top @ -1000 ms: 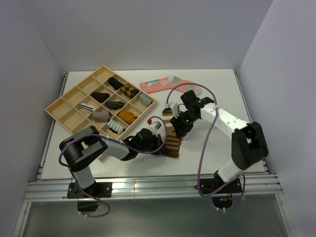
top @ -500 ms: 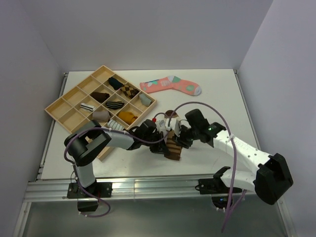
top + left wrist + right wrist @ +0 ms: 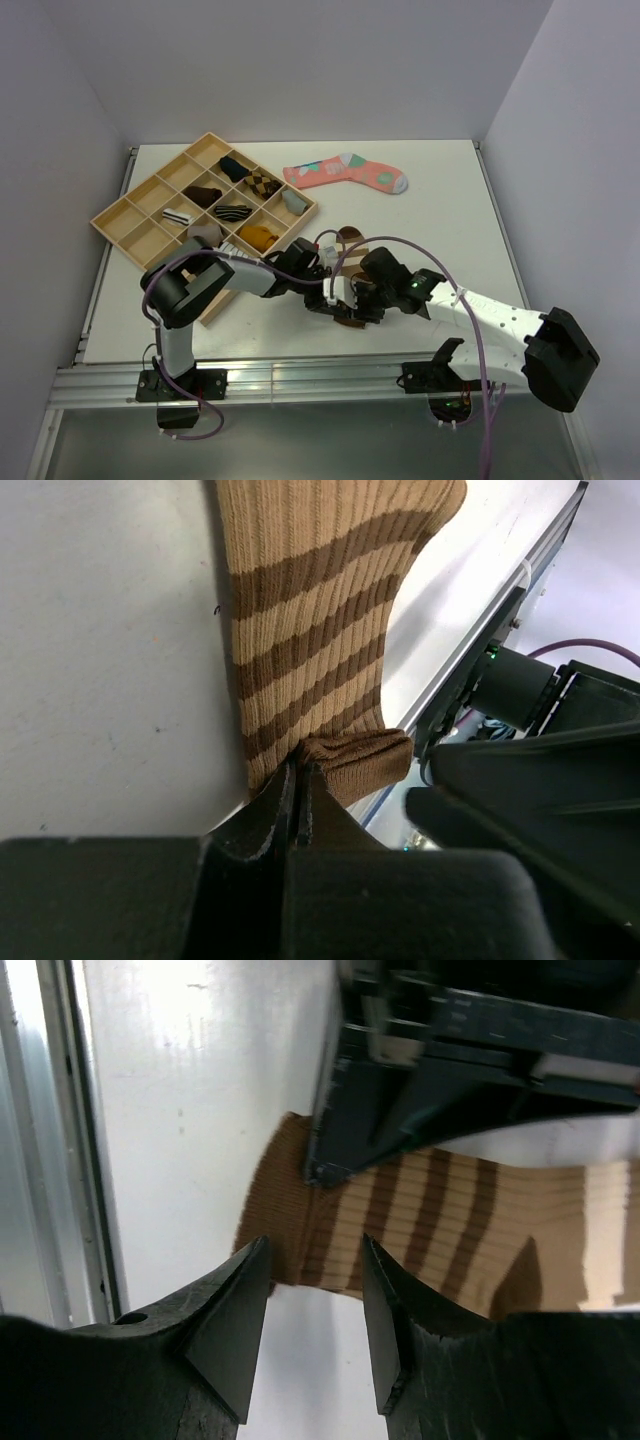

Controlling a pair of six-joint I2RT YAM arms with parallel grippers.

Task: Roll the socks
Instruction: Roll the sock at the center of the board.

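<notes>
The brown sock with tan bands (image 3: pixel 310 630) lies flat near the table's front edge. Its toe end (image 3: pixel 348 236) and part of its banded leg are visible between the arms in the top view. My left gripper (image 3: pixel 300 772) is shut on the sock's dark brown cuff, which bunches up at the jaws; it also shows in the top view (image 3: pixel 328 302). My right gripper (image 3: pixel 315 1255) is open, its tips just off the cuff's near edge with bare table between them, and it sits close to the left gripper (image 3: pixel 354 310). The sock also shows in the right wrist view (image 3: pixel 450 1220). The white striped sock is hidden.
A wooden compartment tray (image 3: pixel 112 222) holding several rolled socks stands at the left. A coral-pink sock (image 3: pixel 345 172) lies at the back. The table's front edge and metal rail (image 3: pixel 55 1160) are right beside the cuff.
My right arm has swung from the middle of the sock down to its near end, the gripper now at the cuff. My left gripper has stayed shut on the cuff.
</notes>
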